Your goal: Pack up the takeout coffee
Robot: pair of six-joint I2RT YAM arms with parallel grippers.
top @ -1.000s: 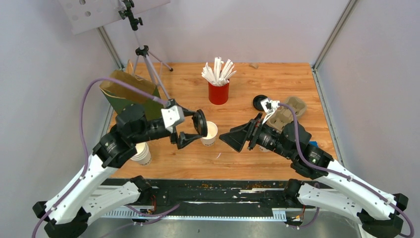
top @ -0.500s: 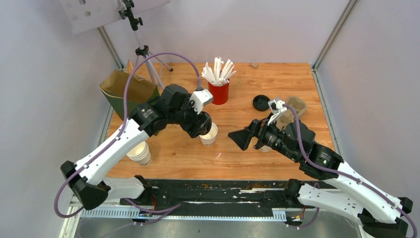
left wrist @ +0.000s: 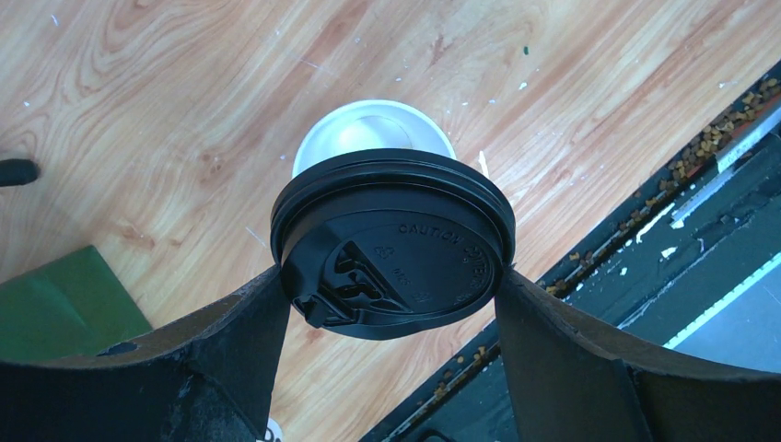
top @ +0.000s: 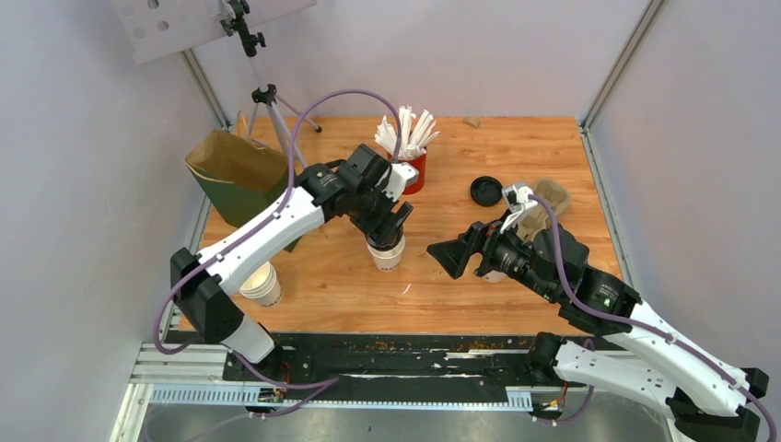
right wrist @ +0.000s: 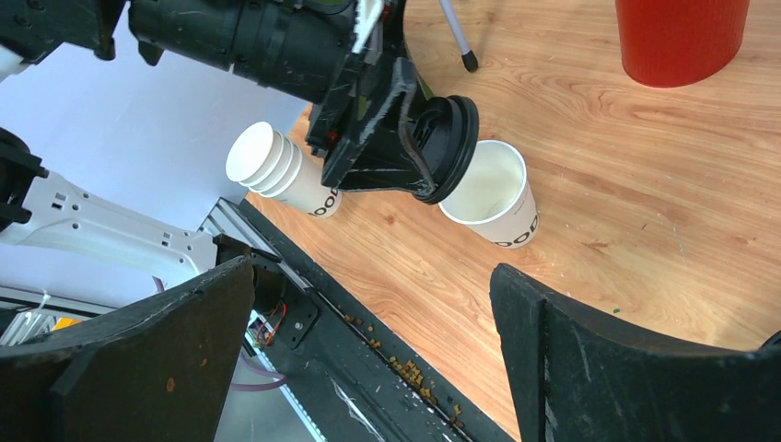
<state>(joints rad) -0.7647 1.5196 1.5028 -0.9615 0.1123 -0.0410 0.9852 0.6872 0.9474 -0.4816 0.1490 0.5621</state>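
A small white paper cup (top: 388, 255) stands open on the wooden table; it also shows in the left wrist view (left wrist: 368, 133) and the right wrist view (right wrist: 493, 198). My left gripper (top: 382, 230) is shut on a round black plastic lid (left wrist: 394, 249) and holds it just above the cup, partly over its mouth. The lid shows tilted in the right wrist view (right wrist: 449, 147). My right gripper (top: 448, 256) is open and empty, to the right of the cup. The green paper bag (top: 238, 173) stands open at the back left.
A red cup of white sticks (top: 406, 166) stands behind the cup. A stack of white cups (top: 262, 284) lies at the front left. A second black lid (top: 484, 191) and a cardboard cup carrier (top: 539, 207) are at the right. A tripod (top: 272, 110) stands by the bag.
My left arm has moved down, carrying the lid from beside the cup to above its mouth and turning it flatter. My right gripper has shifted slightly right.
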